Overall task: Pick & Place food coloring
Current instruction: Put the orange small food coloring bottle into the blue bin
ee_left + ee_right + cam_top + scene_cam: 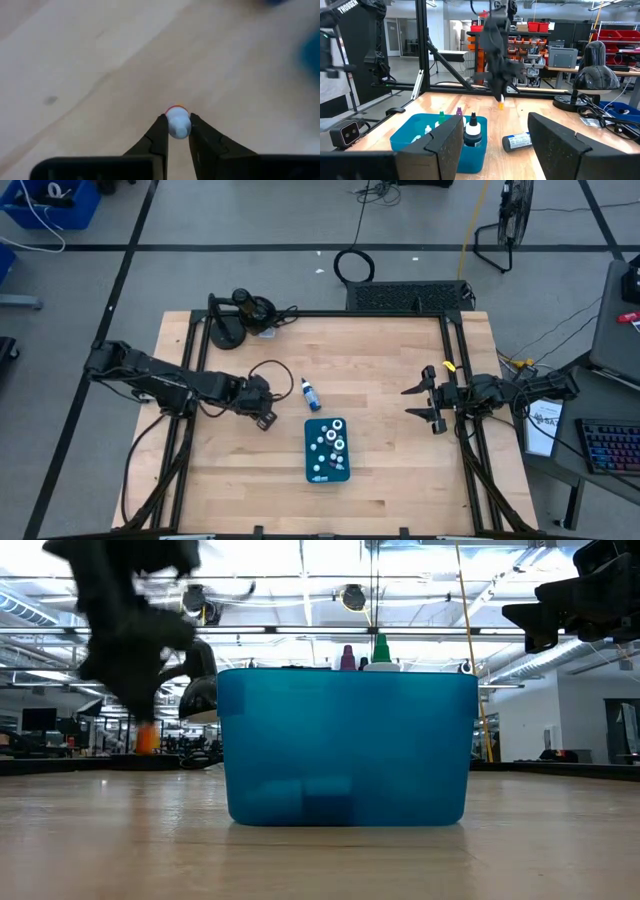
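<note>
My left gripper (266, 418) hangs over the table's left half, left of the teal tray (312, 467), shut on a tiny food coloring bottle (177, 123) with a white cap and an orange body. The bottle also shows as an orange tip (501, 104) below the fingers. Several more white-capped bottles (331, 444) stand in the tray, their tops (380, 652) poking above its wall (345, 745). A blue bottle (310, 392) lies on its side on the wood just beyond the tray. My right gripper (420, 406) waits open and level at the table's right edge. My left gripper pinches the small bottle's white cap end (178, 128) between its two fingertips (161, 131). The fingers come steeply from above, pointing down. The orange body (146, 737) hangs below the fingers, clear of the wood.
A black desk lamp (245, 310) with its cable stands at the table's far left. A black frame rail (455, 350) runs along the table's edges. Bare wood lies between the left gripper and the tray, and on the near side.
</note>
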Controlling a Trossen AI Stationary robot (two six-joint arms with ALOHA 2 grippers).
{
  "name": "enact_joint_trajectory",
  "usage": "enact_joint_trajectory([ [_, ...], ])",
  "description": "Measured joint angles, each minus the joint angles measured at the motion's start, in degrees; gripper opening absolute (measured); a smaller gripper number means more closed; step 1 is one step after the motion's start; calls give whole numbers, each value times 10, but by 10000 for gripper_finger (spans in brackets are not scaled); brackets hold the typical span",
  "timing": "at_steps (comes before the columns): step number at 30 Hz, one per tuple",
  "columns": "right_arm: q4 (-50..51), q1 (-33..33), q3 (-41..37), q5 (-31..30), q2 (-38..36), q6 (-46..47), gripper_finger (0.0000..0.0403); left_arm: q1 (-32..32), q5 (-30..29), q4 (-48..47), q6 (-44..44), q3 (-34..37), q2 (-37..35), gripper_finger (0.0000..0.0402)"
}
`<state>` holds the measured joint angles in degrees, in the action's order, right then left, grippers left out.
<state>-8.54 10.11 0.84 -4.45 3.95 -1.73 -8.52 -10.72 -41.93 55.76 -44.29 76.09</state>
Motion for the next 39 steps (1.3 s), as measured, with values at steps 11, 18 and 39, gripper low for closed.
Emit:
enact_joint_trajectory([
  [11,0,0,0,0,0,0,212,-82,-9,99,-150,-228,60,52],
  [18,1,0,0,0,0,0,212,-91,9,-13,-177,-355,211,52],
  [39,1,0,0,0,0,0,212,-46,79,-24,-184,-399,378,52],
])
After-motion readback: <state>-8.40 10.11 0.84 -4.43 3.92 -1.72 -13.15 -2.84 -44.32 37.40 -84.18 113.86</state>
